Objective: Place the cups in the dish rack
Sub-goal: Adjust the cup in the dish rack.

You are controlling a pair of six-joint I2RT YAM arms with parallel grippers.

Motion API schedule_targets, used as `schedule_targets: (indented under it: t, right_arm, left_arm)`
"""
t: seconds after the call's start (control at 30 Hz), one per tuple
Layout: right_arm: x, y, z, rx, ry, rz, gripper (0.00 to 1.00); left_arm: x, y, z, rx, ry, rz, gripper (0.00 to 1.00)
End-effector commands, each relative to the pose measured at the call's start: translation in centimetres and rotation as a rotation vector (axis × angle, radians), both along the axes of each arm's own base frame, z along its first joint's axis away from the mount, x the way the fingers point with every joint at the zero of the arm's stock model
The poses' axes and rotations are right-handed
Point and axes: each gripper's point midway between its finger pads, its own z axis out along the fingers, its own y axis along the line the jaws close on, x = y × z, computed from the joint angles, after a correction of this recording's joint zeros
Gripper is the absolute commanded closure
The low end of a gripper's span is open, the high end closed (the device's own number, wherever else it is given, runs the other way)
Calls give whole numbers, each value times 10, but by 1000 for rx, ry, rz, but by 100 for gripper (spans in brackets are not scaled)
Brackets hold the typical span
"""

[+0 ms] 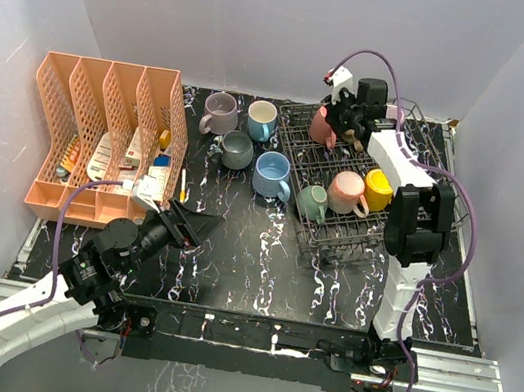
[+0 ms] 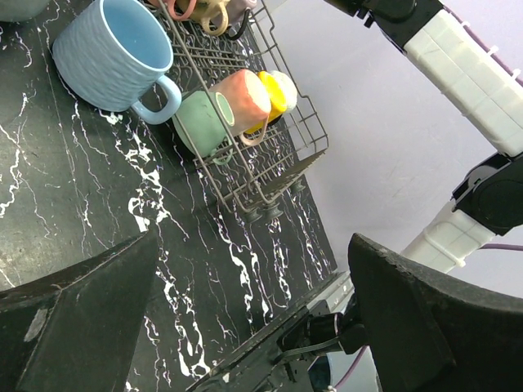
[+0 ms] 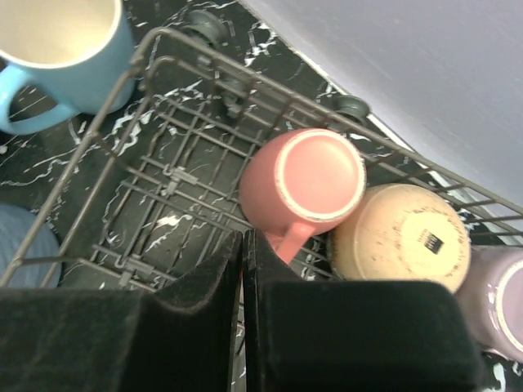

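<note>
The dark wire dish rack [image 1: 341, 232] stands right of centre. It holds a pink cup [image 1: 321, 126] at the back, and green [image 1: 313, 202], peach [image 1: 347, 192] and yellow [image 1: 378, 188] cups in front. Mauve [image 1: 220, 112], blue [image 1: 261, 120], grey [image 1: 237, 149] and light blue [image 1: 272, 174] cups stand on the table to its left. My right gripper [image 1: 348, 128] is shut and empty over the rack's back; in the right wrist view its tips [image 3: 243, 242] sit just beside the upturned pink cup [image 3: 304, 181], next to a tan cup [image 3: 400, 237]. My left gripper [image 1: 194, 225] is open and empty above the table [image 2: 253, 286].
An orange divided organiser [image 1: 110, 139] with papers stands at the left. The enclosure's white walls stand close behind and beside the rack. The left wrist view shows the light blue cup [image 2: 114, 53] beside the rack's near corner [image 2: 270, 192], and the table's front edge below.
</note>
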Motion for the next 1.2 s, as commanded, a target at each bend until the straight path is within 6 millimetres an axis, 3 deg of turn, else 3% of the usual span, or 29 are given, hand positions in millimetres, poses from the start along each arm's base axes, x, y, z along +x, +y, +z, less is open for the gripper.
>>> schedule_targets:
  t: [0.0, 0.43, 0.8, 1.17]
  right_arm:
    - [-2, 15, -2, 11, 38, 102, 92]
    - [27, -13, -40, -28, 62, -61, 92]
    - [44, -58, -40, -37, 40, -189, 91]
    - [40, -70, -24, 23, 40, -174, 90]
  left_arm:
    - [-1, 0, 8, -23, -13, -4, 3]
    - [0, -1, 4, -30, -5, -2, 3]
    - [0, -2, 3, -31, -2, -5, 3]
    - [0, -3, 4, -28, 3, -9, 3]
